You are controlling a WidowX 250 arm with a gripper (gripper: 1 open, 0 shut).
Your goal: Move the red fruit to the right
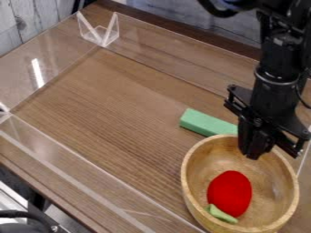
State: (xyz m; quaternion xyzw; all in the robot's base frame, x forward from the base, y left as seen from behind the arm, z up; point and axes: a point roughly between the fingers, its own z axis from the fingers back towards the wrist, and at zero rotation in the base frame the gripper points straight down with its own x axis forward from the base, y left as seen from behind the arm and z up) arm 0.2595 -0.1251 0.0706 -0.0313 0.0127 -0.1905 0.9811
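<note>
- One red strawberry (230, 190) lies in the wooden bowl (190, 173), on the bowl's floor, toward the lower left side of it as the camera sees it.
- Its pale green stem (223, 214) points down toward the bottom of the view, close to the bowl's near wall.
- The dark gripper (266, 139) hangs over the far part of the bowl, apart from the strawberry, and nothing shows in its grip; how wide its fingers stand I cannot tell from this angle.
- The black arm (235, 20) reaches in from the top right.
- A green block (208, 122) lies on the table (115, 118) just outside the bowl, beside its far left rim; whether the two touch is unclear.
- A clear, whitish object (100, 29) stands near the table's upper left, well apart from the bowl.
- Some dark cables (27, 217) show in the bottom left corner.
</note>
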